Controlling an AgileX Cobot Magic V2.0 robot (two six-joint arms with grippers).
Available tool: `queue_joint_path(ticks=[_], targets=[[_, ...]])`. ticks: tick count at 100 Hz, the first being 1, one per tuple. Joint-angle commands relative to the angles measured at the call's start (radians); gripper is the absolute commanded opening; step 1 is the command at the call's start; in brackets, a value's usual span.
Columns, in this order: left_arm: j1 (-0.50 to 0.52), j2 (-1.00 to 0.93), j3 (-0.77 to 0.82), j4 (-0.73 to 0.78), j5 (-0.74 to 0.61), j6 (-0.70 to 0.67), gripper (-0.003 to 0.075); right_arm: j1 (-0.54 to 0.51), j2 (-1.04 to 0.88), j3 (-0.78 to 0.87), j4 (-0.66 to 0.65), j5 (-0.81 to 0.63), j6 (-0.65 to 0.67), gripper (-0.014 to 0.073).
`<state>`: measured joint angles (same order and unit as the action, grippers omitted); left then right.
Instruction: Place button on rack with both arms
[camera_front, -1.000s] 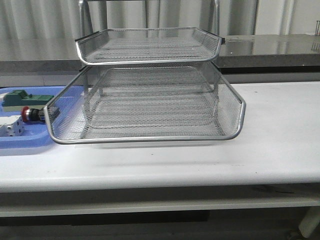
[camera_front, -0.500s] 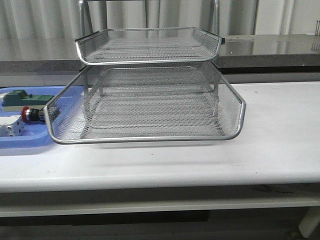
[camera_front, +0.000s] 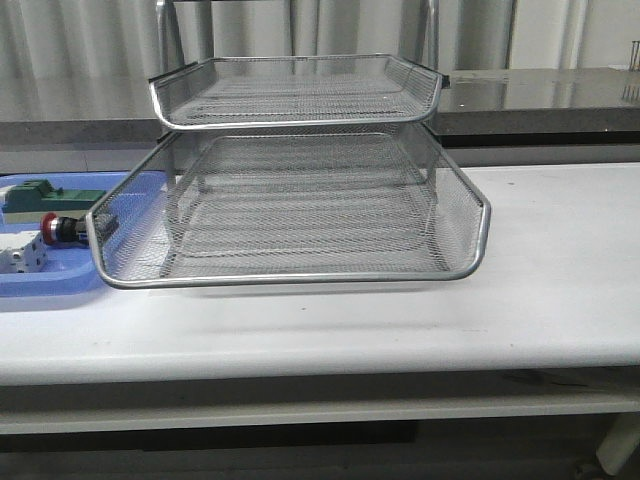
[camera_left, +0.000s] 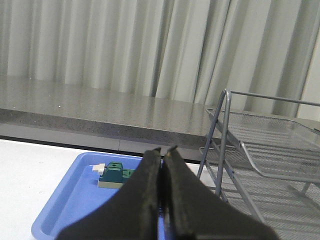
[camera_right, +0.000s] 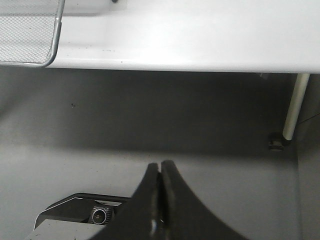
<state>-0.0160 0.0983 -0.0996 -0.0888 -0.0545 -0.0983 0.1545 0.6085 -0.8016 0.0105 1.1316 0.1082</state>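
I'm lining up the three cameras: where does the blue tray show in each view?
Front: the blue tray sits at the far left edge, beside the rack.
Left wrist: low in the picture, partly behind the shut left gripper.
Right wrist: not in it.
Shared landmark: the rack.

Shiny wire-mesh metal rack (camera_front: 300, 200); glossy blue plastic tray (camera_front: 40, 285).

A long white table (camera_front: 560, 270) carries the silver wire-mesh rack (camera_front: 300, 215) near its middle and a flat blue plastic tray (camera_front: 40, 285) just beside it at the left end.
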Motion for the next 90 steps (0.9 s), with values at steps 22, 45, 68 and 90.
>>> queue_joint_path(ticks=[22,45,68,90], targets=[[-0.001,0.408,-0.341,-0.002,0.092,-0.003,-0.002,0.0,0.001,-0.035,-0.011,-0.04,-0.001,-0.0067],[-0.001,0.736,-0.6,0.063,0.288,-0.001,-0.002,0.0,0.001,-0.035,-0.011,-0.04,-0.001,-0.0067],[-0.001,0.983,-0.82,0.064,0.499,-0.001,-0.002,0.0,0.001,-0.035,-0.011,-0.04,-0.001,-0.0067],[-0.001,1.148,-0.964,0.071,0.682,0.027,-0.002,0.0,0.001,-0.035,-0.011,-0.04,-0.001,-0.0067]])
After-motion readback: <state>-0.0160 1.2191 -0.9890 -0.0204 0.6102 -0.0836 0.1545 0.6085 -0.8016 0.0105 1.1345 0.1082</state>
